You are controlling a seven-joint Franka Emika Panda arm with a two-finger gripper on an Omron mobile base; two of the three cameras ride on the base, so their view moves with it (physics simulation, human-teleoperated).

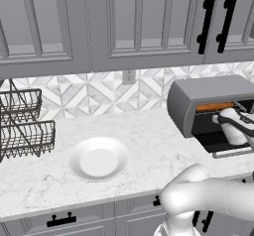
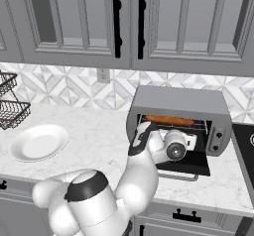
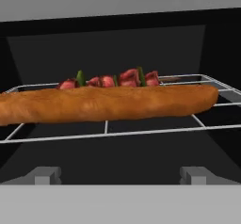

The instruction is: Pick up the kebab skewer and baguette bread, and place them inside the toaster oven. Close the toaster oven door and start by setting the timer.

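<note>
Gripper (image 3: 120,176): jaws wide, empty, facing rack
Baguette bread (image 3: 106,104): rack's front edge
Kebab skewer (image 3: 110,80): just behind
Toaster oven (image 2: 181,101): counter's right end, door (image 2: 183,166) down

**Arm stretched forward, jaws apart**

The white arm bends at a raised elbow and reaches forward and to the right, wrist level. The gripper (image 3: 120,175) points straight ahead, its two small grey fingertips (image 3: 46,174) standing wide apart, holding nothing.
</note>
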